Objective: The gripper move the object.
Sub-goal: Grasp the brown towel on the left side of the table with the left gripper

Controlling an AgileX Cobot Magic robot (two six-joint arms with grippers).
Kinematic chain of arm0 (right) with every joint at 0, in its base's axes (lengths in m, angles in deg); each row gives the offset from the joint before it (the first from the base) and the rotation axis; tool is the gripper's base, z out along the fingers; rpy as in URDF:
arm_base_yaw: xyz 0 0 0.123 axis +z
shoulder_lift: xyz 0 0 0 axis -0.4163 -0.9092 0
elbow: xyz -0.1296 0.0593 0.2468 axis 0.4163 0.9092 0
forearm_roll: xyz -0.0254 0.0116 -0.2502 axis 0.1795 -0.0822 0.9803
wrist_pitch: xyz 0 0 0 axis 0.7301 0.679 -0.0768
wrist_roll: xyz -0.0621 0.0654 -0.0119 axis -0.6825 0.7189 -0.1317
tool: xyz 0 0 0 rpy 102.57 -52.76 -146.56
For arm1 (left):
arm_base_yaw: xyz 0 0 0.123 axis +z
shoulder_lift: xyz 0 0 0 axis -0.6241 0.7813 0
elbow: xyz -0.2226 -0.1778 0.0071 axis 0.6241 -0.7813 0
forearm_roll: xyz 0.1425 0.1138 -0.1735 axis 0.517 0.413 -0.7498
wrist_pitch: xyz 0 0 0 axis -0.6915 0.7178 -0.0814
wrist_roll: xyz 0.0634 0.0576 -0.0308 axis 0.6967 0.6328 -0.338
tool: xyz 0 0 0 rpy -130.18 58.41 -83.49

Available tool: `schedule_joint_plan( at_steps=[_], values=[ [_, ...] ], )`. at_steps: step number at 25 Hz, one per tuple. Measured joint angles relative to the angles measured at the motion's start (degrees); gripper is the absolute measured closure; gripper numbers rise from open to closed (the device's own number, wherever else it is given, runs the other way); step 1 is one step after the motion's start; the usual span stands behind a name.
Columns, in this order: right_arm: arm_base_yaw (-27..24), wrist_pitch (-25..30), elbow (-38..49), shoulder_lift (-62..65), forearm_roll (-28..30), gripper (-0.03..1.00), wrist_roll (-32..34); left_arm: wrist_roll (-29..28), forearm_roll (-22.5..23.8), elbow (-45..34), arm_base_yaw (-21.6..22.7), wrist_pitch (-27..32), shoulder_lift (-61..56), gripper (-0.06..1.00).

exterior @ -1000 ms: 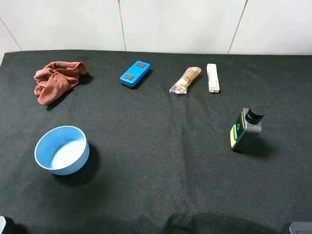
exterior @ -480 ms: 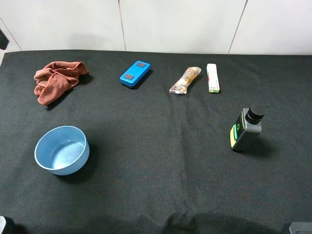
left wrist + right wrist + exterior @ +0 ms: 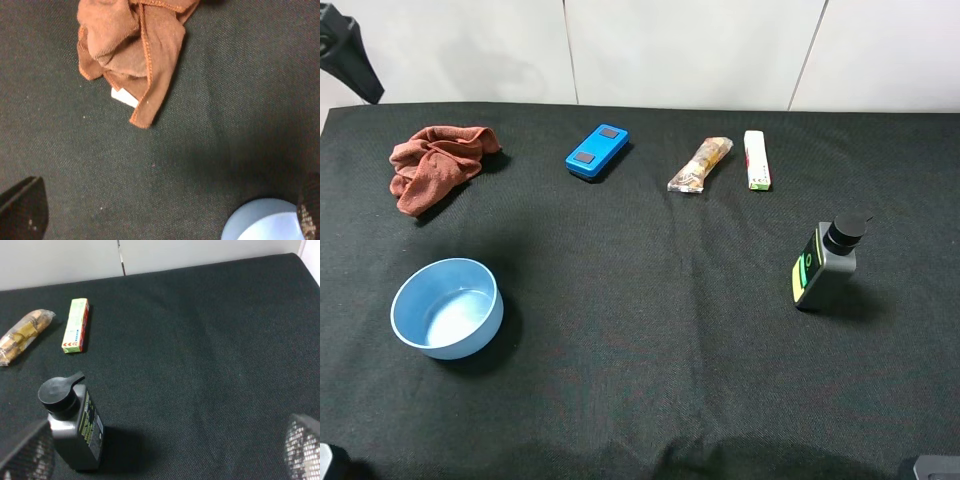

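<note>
A crumpled rust-brown cloth [image 3: 435, 165] lies at the back left of the black table; it also shows in the left wrist view [image 3: 132, 50]. A blue bowl [image 3: 447, 307] stands at the front left, and its rim shows in the left wrist view [image 3: 262, 222]. My left gripper [image 3: 165, 210] is open and empty, high above the table between cloth and bowl. A dark part of the left arm [image 3: 348, 58] shows at the back left corner. My right gripper [image 3: 164, 452] is open and empty, near a grey pump bottle [image 3: 75, 427].
A blue box [image 3: 597, 152], a wrapped snack bar [image 3: 701, 165] and a white-green pack [image 3: 757, 160] lie along the back. The grey bottle [image 3: 825, 265] stands upright at the right. A white wall rises behind the table's far edge.
A dark part of the left arm has come into view at the back left corner and grown larger. The objects on the table have not moved.
</note>
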Motion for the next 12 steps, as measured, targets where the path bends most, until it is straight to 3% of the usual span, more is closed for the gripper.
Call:
schedule_joint_plan(
  at_steps=[12],
  values=[
    [0.0, 0.0, 0.0, 0.0, 0.0, 0.27, 0.0, 5.0, 0.3, 2.5, -2.0, -7.0, 7.4, -0.05]
  ],
)
